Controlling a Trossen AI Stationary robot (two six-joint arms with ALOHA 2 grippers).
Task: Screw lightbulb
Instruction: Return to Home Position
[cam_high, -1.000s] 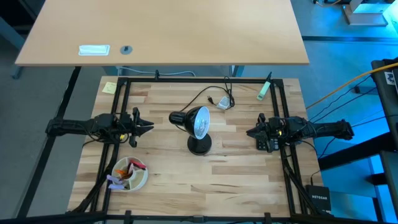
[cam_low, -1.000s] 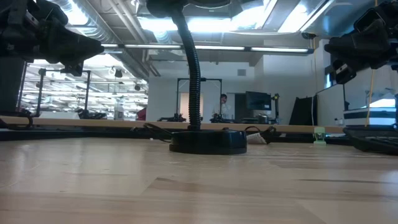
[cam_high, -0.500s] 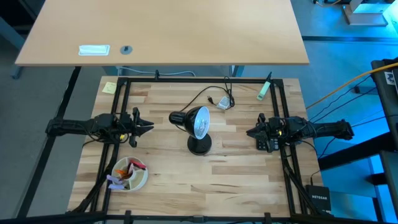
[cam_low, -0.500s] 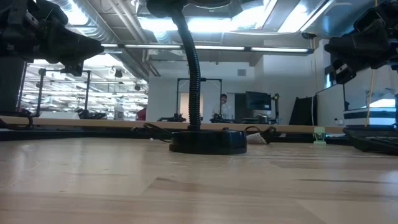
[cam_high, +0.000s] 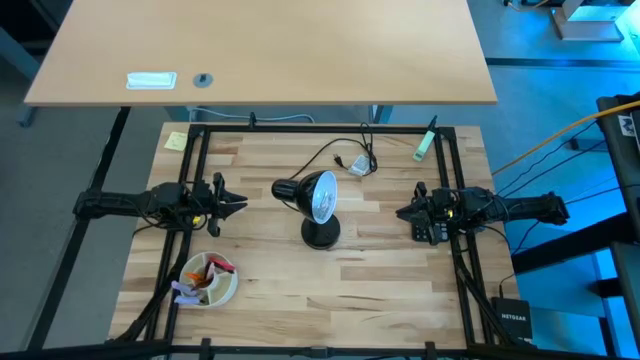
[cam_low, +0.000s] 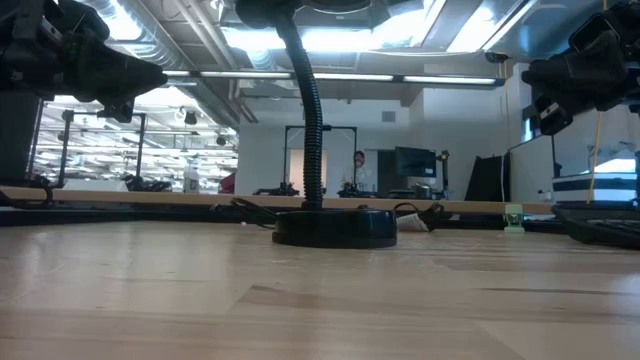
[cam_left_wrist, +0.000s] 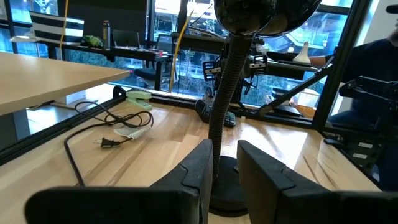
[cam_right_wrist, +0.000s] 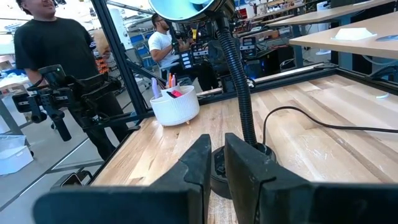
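Note:
The black desk lamp (cam_high: 318, 205) stands on its round base (cam_high: 320, 237) at the table's middle, its silvery shade (cam_high: 321, 196) facing right and tilted somewhat up. No white lightbulb shows in any view. My left gripper (cam_high: 240, 205) hovers left of the lamp, shut and empty, pointing at the lamp's neck (cam_left_wrist: 224, 106). My right gripper (cam_high: 400, 212) hovers right of the lamp, shut and empty, pointing at the neck (cam_right_wrist: 239, 93). Both hang well above the tabletop in the low view, the left gripper (cam_low: 158, 72) and the right gripper (cam_low: 528, 72).
A white bowl (cam_high: 208, 281) with small coloured things sits near the front left. The lamp's cord and plug (cam_high: 345, 160) lie behind the lamp. A green item (cam_high: 425, 142) lies at the far right, a yellow note (cam_high: 176, 141) at the far left. People (cam_right_wrist: 46, 56) stand beyond the table.

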